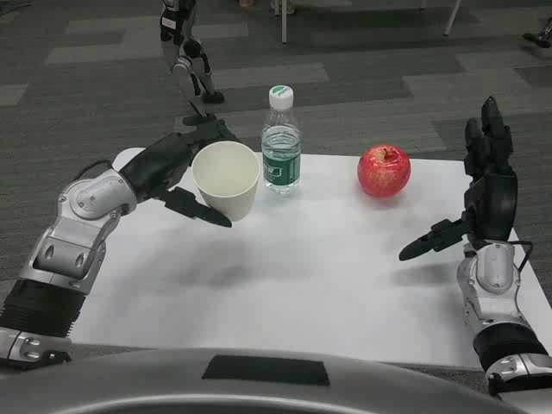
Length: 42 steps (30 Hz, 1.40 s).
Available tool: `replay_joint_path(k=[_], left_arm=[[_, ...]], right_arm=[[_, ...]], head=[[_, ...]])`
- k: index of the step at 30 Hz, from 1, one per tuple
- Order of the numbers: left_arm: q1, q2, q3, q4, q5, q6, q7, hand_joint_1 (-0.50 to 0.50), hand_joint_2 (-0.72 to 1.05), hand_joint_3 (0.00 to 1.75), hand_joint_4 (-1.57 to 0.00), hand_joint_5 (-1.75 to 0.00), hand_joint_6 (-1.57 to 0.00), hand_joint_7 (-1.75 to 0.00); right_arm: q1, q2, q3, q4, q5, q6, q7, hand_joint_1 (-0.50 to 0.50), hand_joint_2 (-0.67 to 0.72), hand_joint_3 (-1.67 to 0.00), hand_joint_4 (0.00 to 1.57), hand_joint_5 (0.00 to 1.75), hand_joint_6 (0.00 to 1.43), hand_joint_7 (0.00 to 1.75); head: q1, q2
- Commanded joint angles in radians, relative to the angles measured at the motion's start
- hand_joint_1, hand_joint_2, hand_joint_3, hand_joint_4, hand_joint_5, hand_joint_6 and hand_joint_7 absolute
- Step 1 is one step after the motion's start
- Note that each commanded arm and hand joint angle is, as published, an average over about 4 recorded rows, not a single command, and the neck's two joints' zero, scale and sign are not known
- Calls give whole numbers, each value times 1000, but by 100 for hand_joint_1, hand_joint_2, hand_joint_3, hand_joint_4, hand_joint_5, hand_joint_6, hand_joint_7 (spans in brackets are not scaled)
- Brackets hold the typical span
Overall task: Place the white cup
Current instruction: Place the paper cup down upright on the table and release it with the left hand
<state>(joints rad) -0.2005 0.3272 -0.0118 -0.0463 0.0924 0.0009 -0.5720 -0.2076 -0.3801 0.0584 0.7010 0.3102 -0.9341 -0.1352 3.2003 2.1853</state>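
The white cup (227, 178) is upright with its open mouth showing, at the back left of the white table (310, 285). My left hand (172, 166) grips it from its left side, with fingers curled behind the rim and the thumb reaching across its lower front. A faint shadow lies on the table below the cup. I cannot tell whether the cup's base touches the table. My right hand (485, 185) is raised over the table's right edge, holding nothing, with its fingers spread upward and the thumb pointing left.
A clear water bottle (281, 145) with a green label and white cap stands just right of the cup, nearly touching it. A red apple (384, 171) sits at the back right. Beyond the table, on grey carpet, stand another robot's legs (185, 60).
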Motion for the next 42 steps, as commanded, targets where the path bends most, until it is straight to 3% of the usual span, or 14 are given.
replay_joint_path(k=[1, 14, 23, 34, 42], left_arm=[[73, -53, 33, -32, 17, -45, -25, -50, 69, 9, 0, -123, -94, -168], [76, -54, 33, -32, 17, -50, -26, -50, 69, 9, 0, -123, -94, -168], [79, -70, 43, 0, 8, -101, -26, -50, 69, 9, 0, -118, -94, -168], [90, -99, 69, 136, 9, -196, -26, -50, 60, 9, 0, -123, -86, -168], [64, -123, 64, 289, 9, -321, -22, -50, 60, 9, 0, -118, -84, -168]], right_arm=[[-27, -1, 35, -8, 3, 0, -1, -42, 72, 0, 0, 0, 0, 0], [-27, -2, 38, -8, 3, 0, -1, -42, 72, 0, 0, 0, 0, 0], [-27, -2, 39, -6, 3, 0, -2, -42, 72, 0, 0, 0, 0, 0], [-27, -4, 53, -6, 4, 0, -2, -38, 72, 0, 0, 0, 0, 0], [-27, -3, 63, -2, 4, 1, -2, -42, 72, 0, 0, 0, 0, 0]], head=[[39, -7], [22, -8], [28, -10], [47, -17], [51, -12]])
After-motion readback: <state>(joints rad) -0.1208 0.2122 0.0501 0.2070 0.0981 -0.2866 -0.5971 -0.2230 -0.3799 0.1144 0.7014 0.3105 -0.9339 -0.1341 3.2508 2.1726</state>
